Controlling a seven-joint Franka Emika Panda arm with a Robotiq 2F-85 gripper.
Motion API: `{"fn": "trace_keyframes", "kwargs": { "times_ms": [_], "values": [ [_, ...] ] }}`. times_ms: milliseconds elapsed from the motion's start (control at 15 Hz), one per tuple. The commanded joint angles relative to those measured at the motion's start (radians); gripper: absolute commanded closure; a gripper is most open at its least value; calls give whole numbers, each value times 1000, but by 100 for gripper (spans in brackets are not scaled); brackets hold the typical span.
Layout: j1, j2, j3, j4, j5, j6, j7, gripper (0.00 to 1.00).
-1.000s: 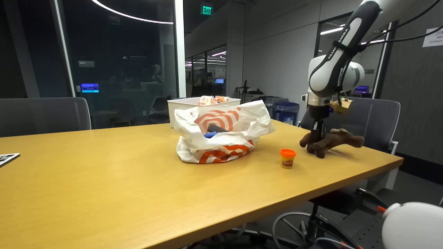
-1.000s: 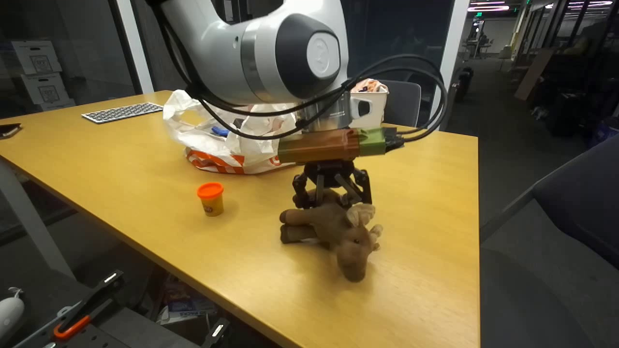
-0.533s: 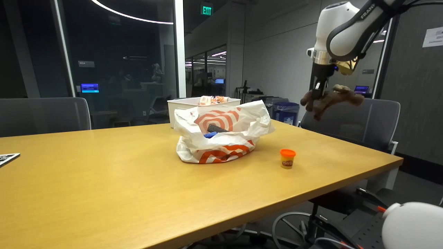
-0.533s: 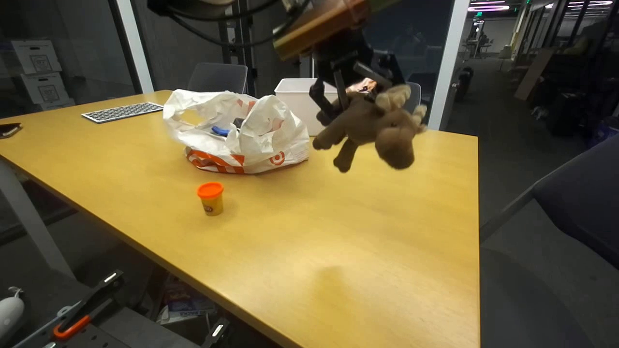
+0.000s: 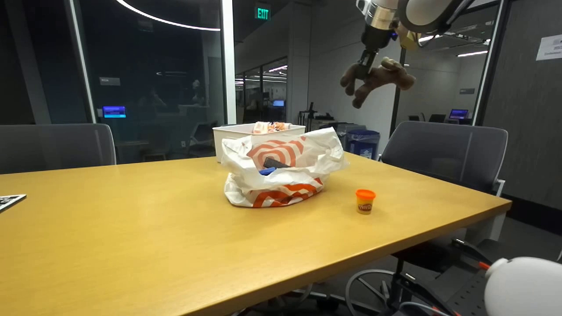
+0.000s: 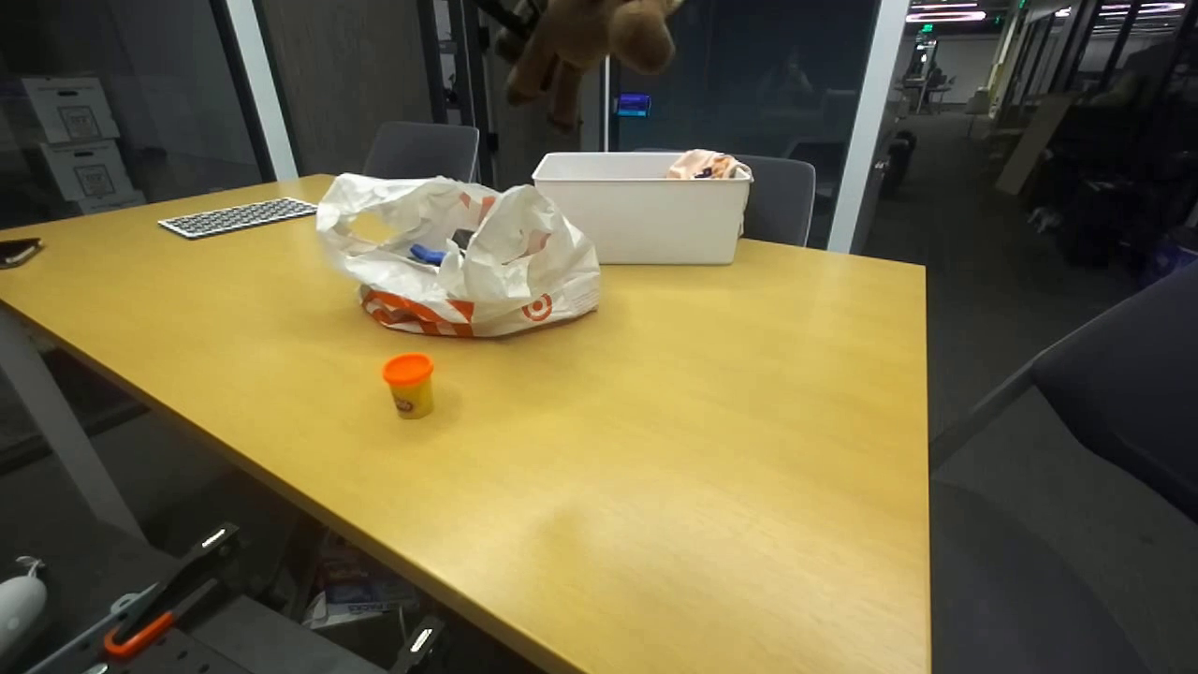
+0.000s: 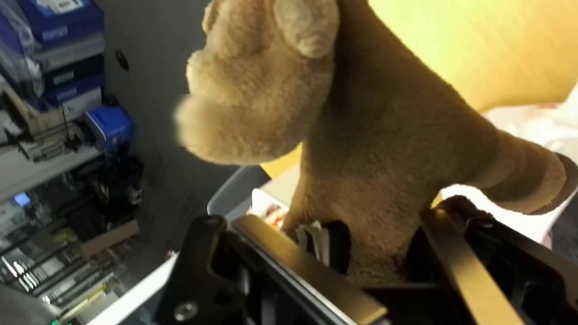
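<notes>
My gripper [image 5: 362,73] is shut on a brown plush moose [image 5: 383,80] and holds it high in the air above the table. The moose shows at the top edge in an exterior view [image 6: 590,42], where most of the gripper is out of frame. In the wrist view the moose [image 7: 393,126] fills the middle, and the gripper [image 7: 377,246] pinches its body between both fingers. The moose's head and pale antlers hang on one side and a leg on the other. The fingertips are partly hidden in the plush.
A white plastic bag [image 5: 281,195] with blue and dark items inside stands on the table [image 6: 711,421]. Behind it is a white bin [image 6: 655,223] with patterned cloth [image 6: 707,166]. A yellow tub with orange lid [image 5: 365,202] stands nearer. A keyboard [image 6: 239,217] lies farther along.
The gripper, shut on the moose, has lifted it from the table high into the air, then moved it toward the bag and bin side. The bag, bin and tub have not moved.
</notes>
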Motion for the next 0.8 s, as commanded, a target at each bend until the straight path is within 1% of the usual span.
{"fn": "trace_keyframes", "kwargs": {
  "times_ms": [0, 133, 267, 333, 467, 533, 600, 733],
  "values": [
    [70, 68, 64, 84, -18, 87, 1, 91],
    [114, 133, 87, 116, -5, 153, -27, 91],
    [161, 211, 86, 139, 21, 223, -78, 91],
    [184, 262, 79, 150, 44, 246, -113, 91],
    [222, 346, 69, 163, 115, 254, -191, 91],
    [244, 383, 61, 167, 173, 244, -251, 91],
    [265, 417, 58, 172, 262, 229, -329, 91],
    [276, 468, 76, 189, 405, 183, -452, 91]
  ]
}}
